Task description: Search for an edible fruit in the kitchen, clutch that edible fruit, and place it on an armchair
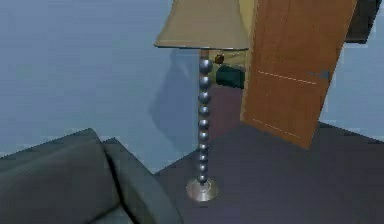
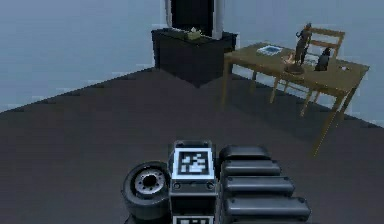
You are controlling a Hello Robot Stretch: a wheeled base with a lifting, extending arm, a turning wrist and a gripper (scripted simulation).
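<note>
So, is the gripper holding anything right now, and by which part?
Cannot tell. The gripper sits low at the arm side view's bottom edge, and its far end can't be made out.

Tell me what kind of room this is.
Probably a living room, not a kitchen: floor lamp beside a dark upholstered seat, and a wooden table with a chair and small statue.

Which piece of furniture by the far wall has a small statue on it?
The light wooden table with thin legs, at the arm side view's right: a dark statue stands on it. The black cabinet left of it is low and solid.
</note>
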